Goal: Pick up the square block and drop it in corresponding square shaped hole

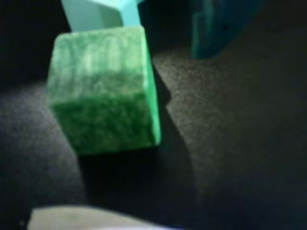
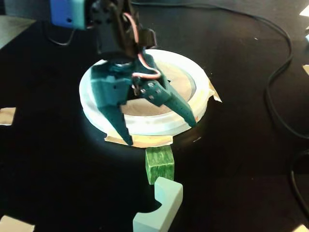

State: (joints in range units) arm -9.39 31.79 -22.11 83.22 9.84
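The green square block [image 2: 159,164] lies on the black table just in front of the round white ring with a wooden top [image 2: 186,79]. In the wrist view the block [image 1: 103,91] fills the upper left. My gripper [image 2: 161,133] hangs open and empty above the ring's front edge, with its fingertips just behind and above the block. One teal finger [image 1: 216,28] shows at the top right of the wrist view, clear of the block. The arm covers much of the wooden top, and no square hole shows.
A pale teal notched piece [image 2: 161,205] lies right in front of the block, also in the wrist view [image 1: 98,14]. Black cables [image 2: 277,72] run along the right. Tape scraps [image 2: 7,115] lie at the table's left edge.
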